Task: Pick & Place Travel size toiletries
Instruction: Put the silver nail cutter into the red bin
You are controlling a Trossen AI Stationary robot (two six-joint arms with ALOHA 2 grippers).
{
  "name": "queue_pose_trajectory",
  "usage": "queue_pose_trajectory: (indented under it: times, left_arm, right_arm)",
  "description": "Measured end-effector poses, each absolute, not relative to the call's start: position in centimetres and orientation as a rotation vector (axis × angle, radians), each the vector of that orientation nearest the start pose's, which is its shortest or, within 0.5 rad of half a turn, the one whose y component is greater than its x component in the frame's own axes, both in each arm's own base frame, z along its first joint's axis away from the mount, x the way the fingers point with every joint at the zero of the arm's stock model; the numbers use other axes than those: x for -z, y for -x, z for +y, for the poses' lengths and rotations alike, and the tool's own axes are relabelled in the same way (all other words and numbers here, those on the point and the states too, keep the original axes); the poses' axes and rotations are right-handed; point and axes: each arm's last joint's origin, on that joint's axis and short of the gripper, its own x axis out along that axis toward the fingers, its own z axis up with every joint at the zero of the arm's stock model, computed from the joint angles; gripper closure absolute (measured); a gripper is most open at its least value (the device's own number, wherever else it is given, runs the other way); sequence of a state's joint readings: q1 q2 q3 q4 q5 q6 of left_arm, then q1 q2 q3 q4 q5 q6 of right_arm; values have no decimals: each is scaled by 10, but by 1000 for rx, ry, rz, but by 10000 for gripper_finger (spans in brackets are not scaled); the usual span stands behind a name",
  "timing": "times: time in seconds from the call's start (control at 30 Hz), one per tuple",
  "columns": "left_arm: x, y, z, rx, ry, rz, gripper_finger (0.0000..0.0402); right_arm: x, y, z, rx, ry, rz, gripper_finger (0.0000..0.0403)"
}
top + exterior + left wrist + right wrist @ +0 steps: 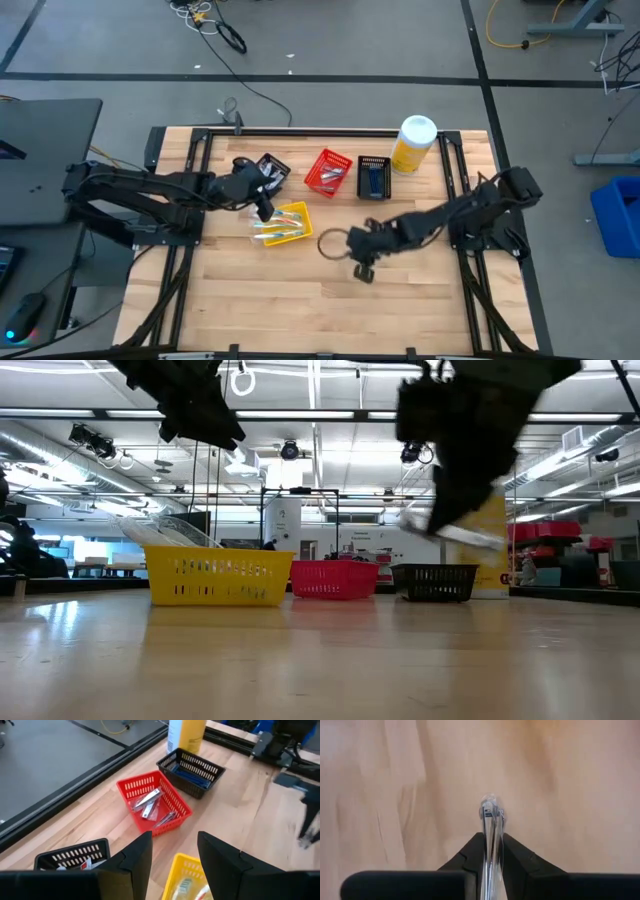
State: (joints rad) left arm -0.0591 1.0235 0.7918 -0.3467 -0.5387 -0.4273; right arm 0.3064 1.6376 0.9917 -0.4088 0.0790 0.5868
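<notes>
My right gripper (361,258) hangs over the bare wood in the middle of the table, shut on a thin, pale, clear-wrapped toiletry item (491,817). In the low view that item (462,533) slants below the gripper, clear of the table. My left gripper (264,204) hovers open above the yellow basket (284,223), which holds several toothbrushes. The red basket (152,805) holds shiny metal items. One black basket (192,769) holds dark blue items. Another black basket (75,855) holds small tubes. My right gripper pinches the thin wrapped item (491,827) between its two fingers, coming from above and pointing down. The item's free end (490,802) sticks out past the fingertips. The item is lifted clear of the table and hangs tilted (480,540) in the low view.
The yellow white-capped bottle (413,143) stands at the far edge, right of the black basket (373,177). The red basket (328,172) and the second black basket (270,170) sit along the far side. Bare wood lies across the near half of the table (330,310).
</notes>
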Motion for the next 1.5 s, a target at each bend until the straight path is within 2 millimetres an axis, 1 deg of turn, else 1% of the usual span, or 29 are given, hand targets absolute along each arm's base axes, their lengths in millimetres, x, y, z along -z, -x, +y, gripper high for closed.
queue_pose_trajectory:
  times: [0.13,0.27,0.33,0.57,0.7,0.93,1.1,1.23,1.33,1.5]
  left_arm:
    - [-280,-214,-1,-560,233,451,237]
    - [-280,-214,-5,-543,232,444,237]
    - [-280,-214,-6,-538,230,445,237]
    - [-280,-214,-7,-541,221,445,237]
    - [-280,-214,-7,-545,220,444,237]
    - [-280,-214,-7,-546,219,445,237]
    - [-280,-213,-7,-549,218,444,237]
    - [-280,-213,-7,-549,218,444,237]
    - [-281,-213,-7,-569,211,438,237]
    - [-281,-213,-6,-586,200,436,237]
  right_arm:
    - [-200,-320,59,70,-226,918,350]
    - [-207,-335,26,41,-165,793,350]
    - [-209,-340,10,56,-140,745,350]
    - [-221,-348,-47,287,-61,565,350]
    - [-216,-348,-71,383,-59,549,350]
    - [-190,-350,-101,583,-30,616,350]
    - [-171,-356,-122,572,-72,586,350]
    - [-159,-356,-129,592,-88,607,349]
    - [-157,-356,-129,585,-82,616,333]
    - [-159,-356,-129,579,-83,610,282]
